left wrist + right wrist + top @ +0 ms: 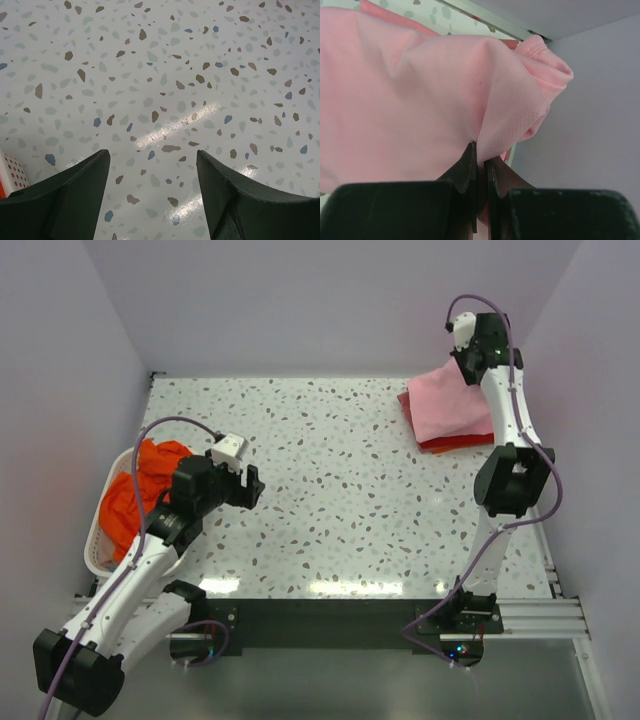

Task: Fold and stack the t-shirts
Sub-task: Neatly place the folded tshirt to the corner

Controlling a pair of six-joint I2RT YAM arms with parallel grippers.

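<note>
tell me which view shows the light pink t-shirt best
Top external: most of the light pink t-shirt shows, lying on the red t-shirt. Right wrist shows a large part of the pink t-shirt, pinched in the right gripper; left wrist shows none of it.

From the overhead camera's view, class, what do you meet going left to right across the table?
white laundry basket → orange t-shirt heaped in it → left gripper, open → pink t-shirt lying on the red t-shirt
</note>
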